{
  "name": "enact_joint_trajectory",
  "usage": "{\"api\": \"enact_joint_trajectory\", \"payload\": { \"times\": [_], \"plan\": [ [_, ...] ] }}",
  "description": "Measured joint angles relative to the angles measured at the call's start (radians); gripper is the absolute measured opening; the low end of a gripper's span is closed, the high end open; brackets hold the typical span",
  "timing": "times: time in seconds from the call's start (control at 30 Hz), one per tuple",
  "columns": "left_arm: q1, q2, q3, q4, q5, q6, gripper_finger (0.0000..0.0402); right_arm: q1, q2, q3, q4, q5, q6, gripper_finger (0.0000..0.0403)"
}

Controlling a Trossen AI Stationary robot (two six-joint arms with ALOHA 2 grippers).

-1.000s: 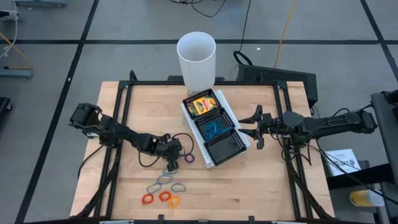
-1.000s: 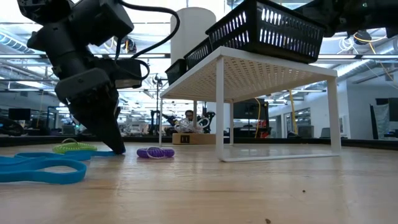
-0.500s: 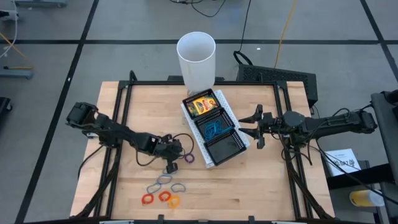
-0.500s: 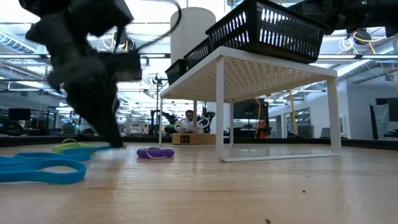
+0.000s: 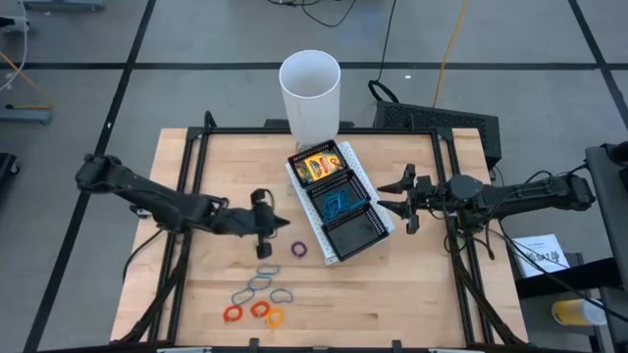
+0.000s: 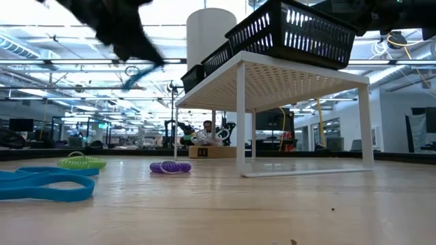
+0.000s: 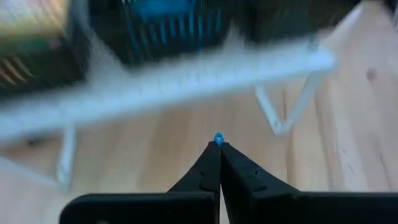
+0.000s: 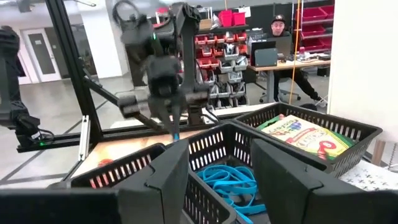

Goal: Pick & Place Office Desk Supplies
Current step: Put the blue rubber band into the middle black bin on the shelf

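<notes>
My left gripper [image 5: 280, 228] [image 7: 218, 144] is up above the table, just left of the black mesh tray [image 5: 360, 192], and is shut on a blue rubber band. My right gripper [image 5: 400, 206] [image 8: 217, 180] waits open at the tray's right side. The tray sits on a white wire rack [image 6: 272, 68]. A yellow-and-green crayon box lies in its far compartment and blue bands [image 5: 336, 204] [image 8: 227, 177] in the middle one. Loose bands lie flat on the table: purple [image 5: 297, 249] [image 6: 170, 167], green [image 6: 82, 162], blue [image 6: 41, 184], red [image 5: 233, 314], orange [image 5: 260, 309]. My left gripper pinches the blue rubber band between its two fingertips; only a small blue bit [image 7: 217, 138] shows beyond the tips. In the low view, the band [image 6: 133, 78] hangs below the fingers, lifted clear of the table.
A tall white cup [image 5: 310, 93] stands at the table's far edge behind the tray. The tray's near compartment [image 5: 353, 232] holds nothing that shows. Bare wood [image 5: 412, 284] lies to the right of the loose bands. A person sits in the room behind [image 8: 280, 28].
My left gripper has risen from the table beside the loose bands, going up and a little toward the far edge, and has taken the blue band up with it, clear of the wood. The other bands stayed where they were.
</notes>
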State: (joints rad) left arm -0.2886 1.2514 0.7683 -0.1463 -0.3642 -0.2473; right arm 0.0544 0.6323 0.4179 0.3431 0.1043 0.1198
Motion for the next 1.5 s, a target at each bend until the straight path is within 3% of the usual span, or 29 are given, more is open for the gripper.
{"api": "enact_joint_trajectory", "payload": {
  "times": [0.17, 0.37, 0.53, 0.7, 1.13, 1.5],
  "plan": [
    [0.005, -0.073, 0.000, 0.175, -0.063, 0.201, 0.0004, 0.000, 0.007, 0.000, 0.046, -0.001, 0.000, 0.0164],
    [0.029, -0.075, 0.000, 0.498, -0.011, 0.413, 0.0004, 0.000, 0.065, 0.001, 0.203, -0.016, -0.003, 0.0164],
    [0.072, -0.029, -0.001, 0.666, 0.058, 0.462, 0.0005, 0.000, 0.194, 0.002, 0.423, -0.107, -0.079, 0.0164],
    [0.117, 0.050, 0.029, 0.767, 0.165, 0.451, 0.0004, 0.000, 0.336, 0.017, 0.532, -0.106, -0.082, 0.0165],
    [0.179, 0.247, 0.229, 0.765, 0.286, 0.513, 0.0006, 0.000, 0.604, 0.203, 0.532, -0.108, -0.106, 0.0165],
    [0.232, 0.296, 0.236, 0.673, 0.263, 0.451, 0.0005, 0.000, 0.602, 0.211, 0.471, -0.106, -0.136, 0.0165]
  ]
}}
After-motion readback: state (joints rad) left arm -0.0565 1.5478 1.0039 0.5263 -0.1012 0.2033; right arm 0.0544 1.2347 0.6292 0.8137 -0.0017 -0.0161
